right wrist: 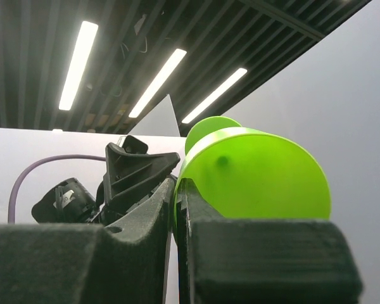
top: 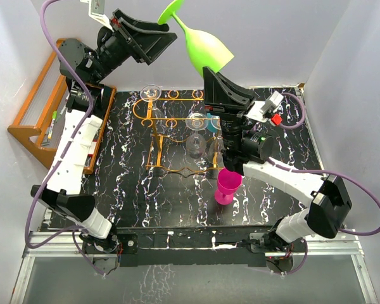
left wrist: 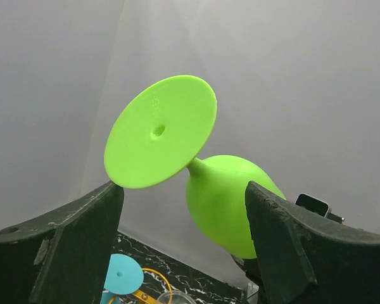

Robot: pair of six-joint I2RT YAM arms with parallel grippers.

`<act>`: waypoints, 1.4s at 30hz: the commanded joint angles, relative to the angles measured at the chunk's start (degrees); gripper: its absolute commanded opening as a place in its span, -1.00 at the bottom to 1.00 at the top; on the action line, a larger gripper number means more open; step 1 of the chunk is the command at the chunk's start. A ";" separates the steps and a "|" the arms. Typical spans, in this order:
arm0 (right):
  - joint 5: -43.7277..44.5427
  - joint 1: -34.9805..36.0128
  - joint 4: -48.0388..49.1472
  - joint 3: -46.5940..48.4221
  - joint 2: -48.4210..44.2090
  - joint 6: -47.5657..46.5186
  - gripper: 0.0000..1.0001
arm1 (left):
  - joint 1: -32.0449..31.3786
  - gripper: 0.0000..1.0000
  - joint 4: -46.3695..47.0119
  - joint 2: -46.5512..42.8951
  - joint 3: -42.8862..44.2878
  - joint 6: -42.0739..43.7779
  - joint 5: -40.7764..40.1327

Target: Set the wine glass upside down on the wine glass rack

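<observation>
Green plastic wine glass point(top: 206, 47) hangs tilted in the air, its bowl rim pinched between the closed fingers of the right gripper point(right wrist: 175, 183). Its foot sits just past the widely spread left gripper point(left wrist: 183, 185); contact unclear. Below the right gripper stand a pink cup point(top: 228, 183) and the orange wire wine glass rack point(top: 157, 136), crowded with clear glasses point(top: 196, 133). Farther left is a wooden shelf point(top: 41, 107).

The lime-green wine glass point(top: 206, 47) is held aloft and tilted, its round foot raised to the upper left and its bowl slanting down to the right, where the rim is pinched in the right gripper point(top: 214, 71). The wine glass rack point(top: 158, 140), a thin orange wire frame, is seen standing below it.
</observation>
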 commanded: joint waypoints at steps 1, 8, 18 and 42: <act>-1.82 0.33 21.27 3.14 -0.38 -1.60 -0.84 | -1.26 0.47 2.57 0.66 4.12 -1.08 -0.75; -3.39 0.76 21.35 4.49 0.89 -1.51 -0.84 | -4.11 0.34 2.20 3.42 6.04 -0.40 -0.77; -5.18 0.95 21.26 4.77 1.31 -1.94 -0.84 | -4.39 -0.10 4.21 8.18 14.06 -1.09 -2.11; -9.65 0.99 17.49 8.52 4.66 -0.23 -0.84 | -6.30 -0.81 6.99 11.56 18.96 -6.54 -2.74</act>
